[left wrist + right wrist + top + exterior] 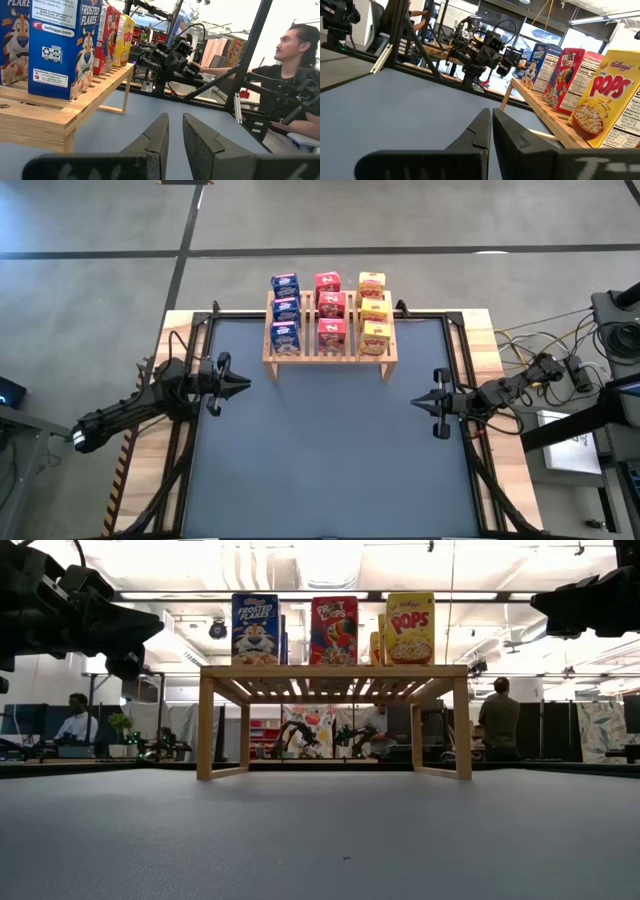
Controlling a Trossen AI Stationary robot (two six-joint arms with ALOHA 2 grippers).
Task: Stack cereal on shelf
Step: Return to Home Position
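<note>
The wooden slatted shelf stands on its short legs at the far middle of the dark mat. On its top stand the cereal boxes in three columns: three blue on the left, three red in the middle, three yellow on the right. In the low view the front boxes are blue, red and yellow. My left gripper hovers shut at the mat's left edge, pointing level toward the middle. My right gripper hovers shut at the right edge, facing it. Neither holds anything.
A black frame runs around the mat. Cables and gear lie beyond the table's right edge. A person sits beyond the table in the left wrist view; other people show in the room behind.
</note>
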